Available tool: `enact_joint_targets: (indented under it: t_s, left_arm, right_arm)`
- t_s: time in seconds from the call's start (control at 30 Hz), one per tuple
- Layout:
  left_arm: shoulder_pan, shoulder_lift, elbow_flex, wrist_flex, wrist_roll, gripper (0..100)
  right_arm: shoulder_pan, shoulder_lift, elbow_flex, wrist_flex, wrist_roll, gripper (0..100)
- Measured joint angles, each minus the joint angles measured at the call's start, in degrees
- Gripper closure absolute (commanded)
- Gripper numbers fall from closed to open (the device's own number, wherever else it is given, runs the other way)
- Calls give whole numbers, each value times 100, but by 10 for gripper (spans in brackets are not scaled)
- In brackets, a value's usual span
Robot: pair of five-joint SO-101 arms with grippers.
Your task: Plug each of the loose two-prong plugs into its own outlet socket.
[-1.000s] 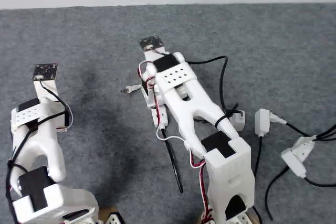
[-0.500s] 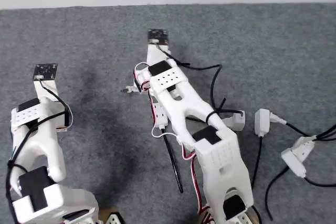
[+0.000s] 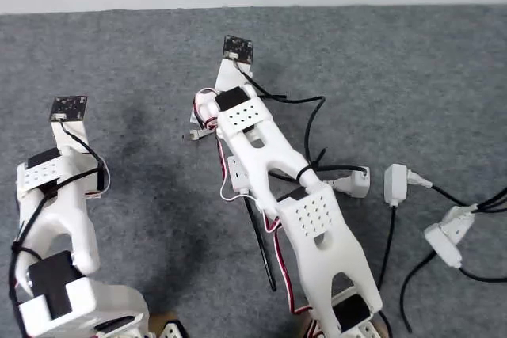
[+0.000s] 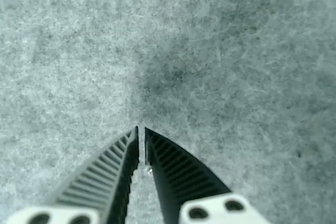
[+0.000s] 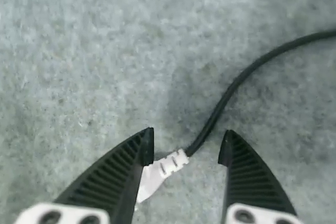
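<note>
A loose white two-prong plug [image 3: 196,134] lies on the grey carpet at mid-table, its black cord [image 3: 257,235] running off to the right. My right arm [image 3: 245,128] stretches over it. My right gripper [image 5: 189,140] is open low over the carpet, and the plug's white body [image 5: 160,172] lies between its fingers, close to one finger [image 5: 126,166]; the cord [image 5: 236,82] leads away. My left gripper [image 4: 140,130] is shut on nothing above bare carpet, at the left side of the table [image 3: 67,108].
White outlet blocks with black cords lie at the right: one [image 3: 395,184] upright, another [image 3: 445,237] near the edge, and a smaller white piece [image 3: 356,182] beside the right arm. The carpet's far edge meets a pale wall.
The right arm has stretched farther out, and its wrist has swung left and down over the loose plug. The left arm has not moved.
</note>
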Motion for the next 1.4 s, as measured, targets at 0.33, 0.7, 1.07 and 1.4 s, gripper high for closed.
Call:
enact_joint_targets:
  t_s: [0.33, 0.7, 1.07, 1.4]
  left_arm:
    - [0, 0, 0, 0, 0, 988]
    - [0, 0, 0, 0, 0, 988]
    - [0, 0, 0, 0, 0, 988]
    - [0, 0, 0, 0, 0, 988]
  right_arm:
    - [-114, 695, -1178, 879, 510, 991]
    - [-651, 695, -3719, 3903, 1574, 991]
    - [-809, 571, -3262, 4044, 1653, 990]
    - [-888, 985, -3191, 3244, 484, 990]
